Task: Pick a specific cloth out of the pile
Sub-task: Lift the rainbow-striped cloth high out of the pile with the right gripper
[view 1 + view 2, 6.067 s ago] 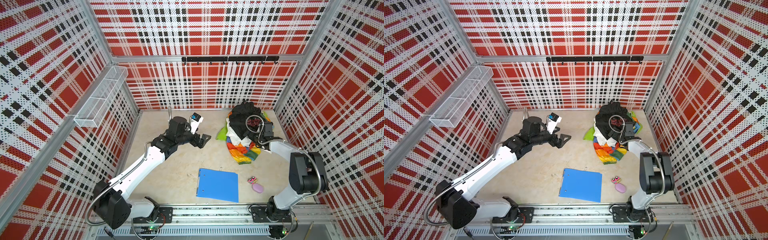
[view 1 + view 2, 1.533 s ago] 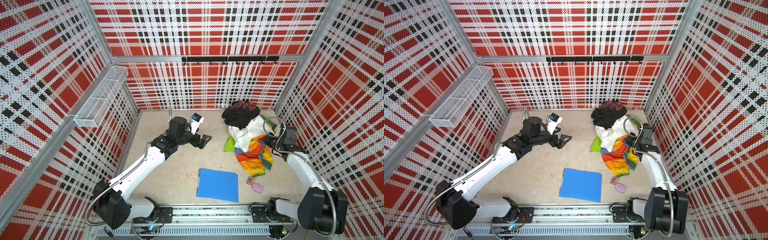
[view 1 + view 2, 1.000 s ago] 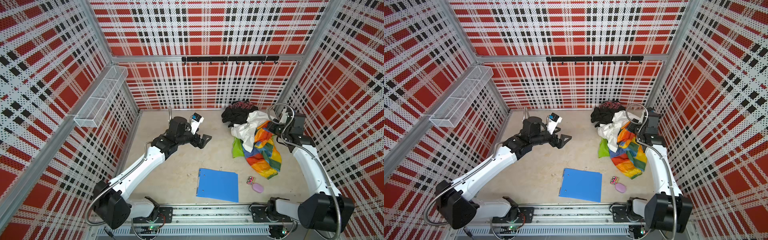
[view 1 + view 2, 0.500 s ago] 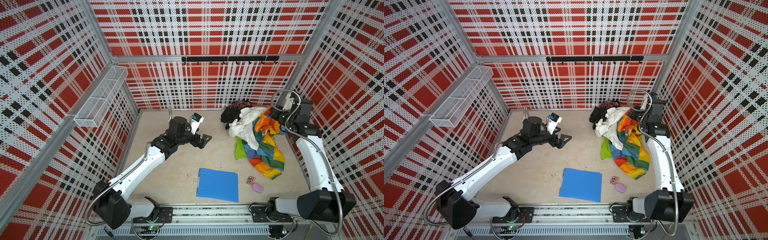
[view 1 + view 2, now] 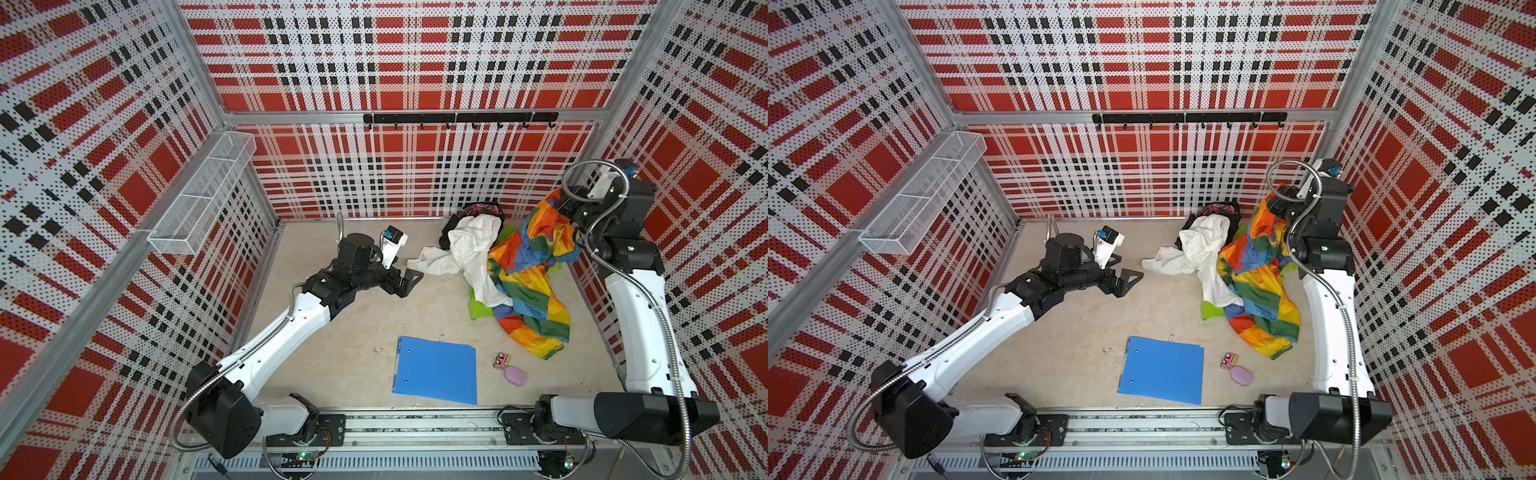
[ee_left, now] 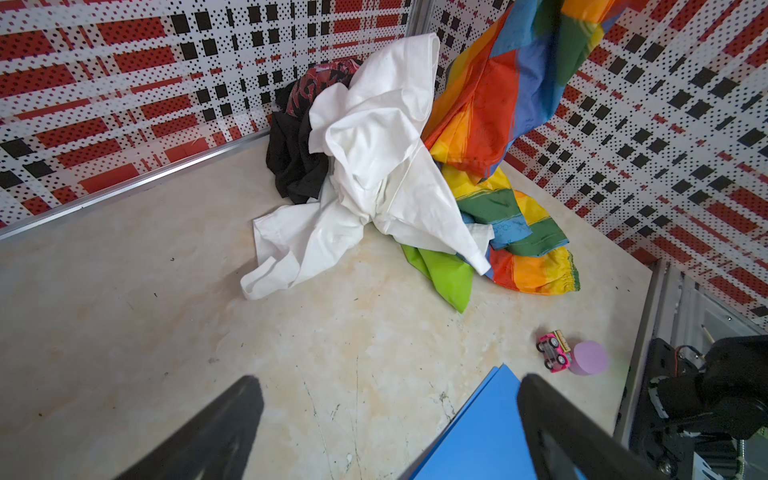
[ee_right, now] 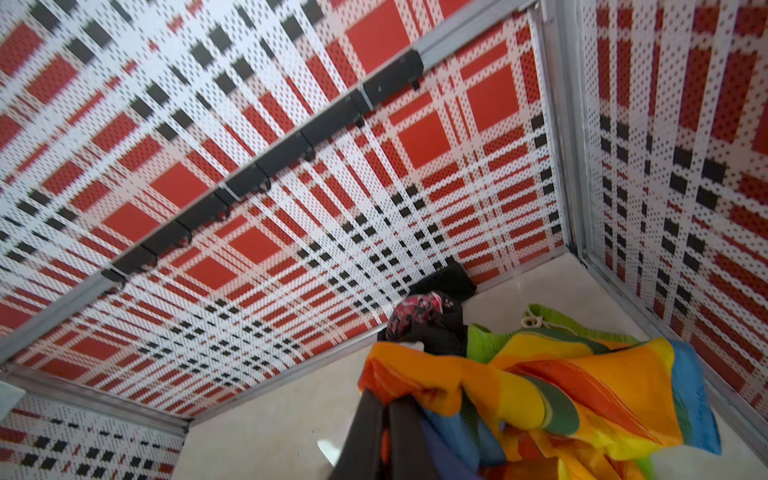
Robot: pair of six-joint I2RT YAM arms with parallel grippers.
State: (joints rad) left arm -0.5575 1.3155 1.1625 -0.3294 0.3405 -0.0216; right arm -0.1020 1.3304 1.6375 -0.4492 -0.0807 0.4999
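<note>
The cloth (image 5: 534,266) (image 5: 1258,270), a thin sheet of orange, yellow, red, green and blue patches, hangs from my right gripper (image 5: 561,200) (image 5: 1273,203), held high near the back right corner. In the right wrist view the gripper (image 7: 384,401) is shut on the cloth's (image 7: 561,386) orange edge. Its lower end trails on the floor. What is left of the pile sits beside it: a white garment (image 5: 469,249) drapes over the cloth's edge, with a black garment (image 5: 473,212) behind and lime-green fabric (image 5: 480,306) beneath. My left gripper (image 5: 409,280) (image 6: 386,382) hovers open and empty, left of the pile.
A blue folder (image 5: 436,374) lies near the front edge, with a pink toy car (image 5: 501,360) and a purple object (image 5: 516,376) to its right. A wire basket (image 5: 203,195) hangs on the left wall, a black hook rail (image 5: 457,118) on the back wall.
My right gripper has risen and moved back toward the rear right corner, drawing the cloth up out of the pile; the white garment has spread leftward. The left arm has not moved.
</note>
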